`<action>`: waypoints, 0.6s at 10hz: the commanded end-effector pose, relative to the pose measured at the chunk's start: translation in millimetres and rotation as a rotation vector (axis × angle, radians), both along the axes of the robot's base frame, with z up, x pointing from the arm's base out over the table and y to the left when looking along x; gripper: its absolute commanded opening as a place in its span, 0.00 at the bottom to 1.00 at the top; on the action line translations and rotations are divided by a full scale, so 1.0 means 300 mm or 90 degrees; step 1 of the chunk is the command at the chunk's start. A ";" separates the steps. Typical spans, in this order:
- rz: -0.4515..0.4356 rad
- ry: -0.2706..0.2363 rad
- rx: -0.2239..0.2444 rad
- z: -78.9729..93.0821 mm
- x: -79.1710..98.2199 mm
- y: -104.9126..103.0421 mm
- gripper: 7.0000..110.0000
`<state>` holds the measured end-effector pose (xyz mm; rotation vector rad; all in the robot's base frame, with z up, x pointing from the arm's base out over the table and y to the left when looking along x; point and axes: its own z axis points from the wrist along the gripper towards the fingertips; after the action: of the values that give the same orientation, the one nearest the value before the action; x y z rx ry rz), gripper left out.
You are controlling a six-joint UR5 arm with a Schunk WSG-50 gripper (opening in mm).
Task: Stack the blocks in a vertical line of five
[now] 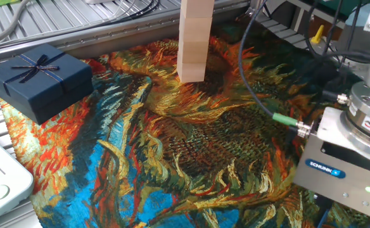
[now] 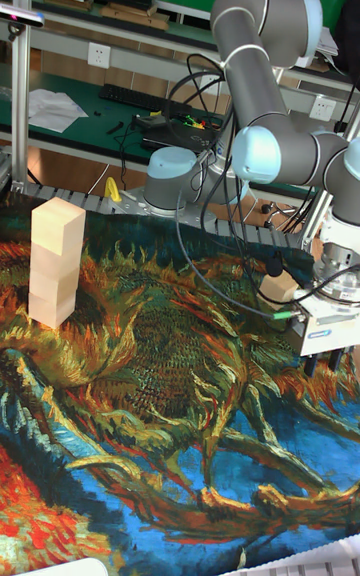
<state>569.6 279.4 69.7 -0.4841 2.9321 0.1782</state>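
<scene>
- The claw sits low at the near right of the bench; two black fingers show below the housing, spread apart, so it is open.
- Just beside the claw's body, in the tall fixed view, a loose block rests on the painted cloth, partly hidden by cables. Whether the claw touches it cannot be told.
- Farther back on the left, the dark blue gift box lies well apart from the work.
- At the far side stands the stack of blocks, four cubes high, upright and roughly in line.
- Judged from this, four of five levels are done; one block is left to place. The loose block looks like the fifth.
</scene>
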 end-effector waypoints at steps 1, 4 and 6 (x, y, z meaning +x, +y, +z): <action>-0.075 -0.013 0.031 0.014 0.033 0.020 0.36; -0.054 0.074 -0.004 -0.070 -0.227 -0.013 0.36; -0.060 0.099 -0.021 -0.019 -0.373 -0.016 0.36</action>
<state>507.0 277.4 58.6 -0.3719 3.0360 0.1785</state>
